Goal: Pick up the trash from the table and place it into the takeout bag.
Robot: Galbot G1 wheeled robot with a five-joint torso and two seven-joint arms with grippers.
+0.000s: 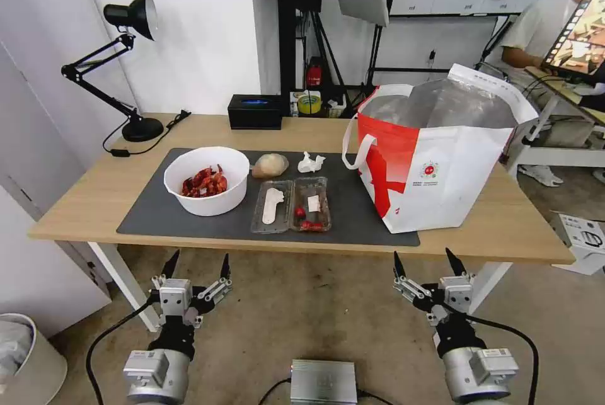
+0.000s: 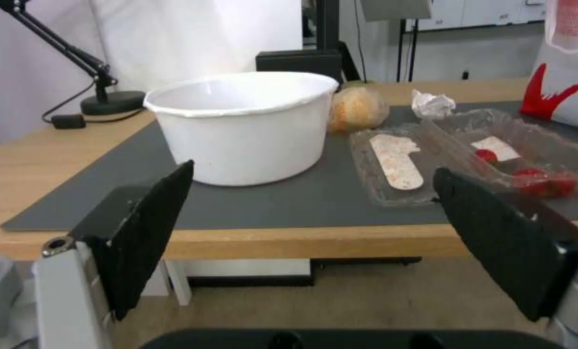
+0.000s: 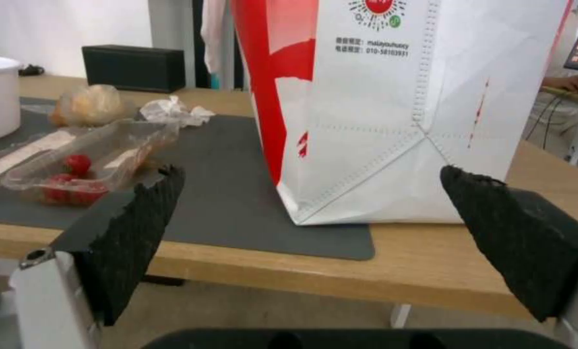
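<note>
light wooden tabletop (image 1: 88,194) on white legs, dark grey mat (image 1: 353,213) across the middle. white round bowl (image 1: 207,179) with red shells on the mat's left part, upright. beige plastic-wrapped lump (image 1: 270,165) just beside the bowl's far right side, on the mat. crumpled white tissue (image 1: 310,162) near the lump, to its right, apart from it. clear hinged tray (image 1: 291,205) lying open nearer the front edge, between bowl and bag; white strip in its left half, red scraps and a small white label in its right half. red-and-white takeout bag (image 1: 435,162) standing upright on the right part of the tabletop, partly on the mat, mouth open with silver foil lining, white strap handle hanging on its left side, small round logo on the white face. black box (image 1: 255,111) at the far edge behind the mat, black desk lamp (image 1: 129,62) at the far left corner.

left end effector (image 1: 196,266) low in front of the tabletop's near edge, below the bowl, fingers spread apart, gripping nothing, touching nothing. right end effector (image 1: 427,264) likewise below the near edge, under the bag's front corner, fingers spread apart, empty. from the left wrist: bowl (image 2: 243,126), lump (image 2: 356,109), tissue (image 2: 432,104), tray (image 2: 476,155) all resting on the mat. from the right wrist: bag (image 3: 398,106) straight ahead, tray (image 3: 88,155) off to the side.
</note>
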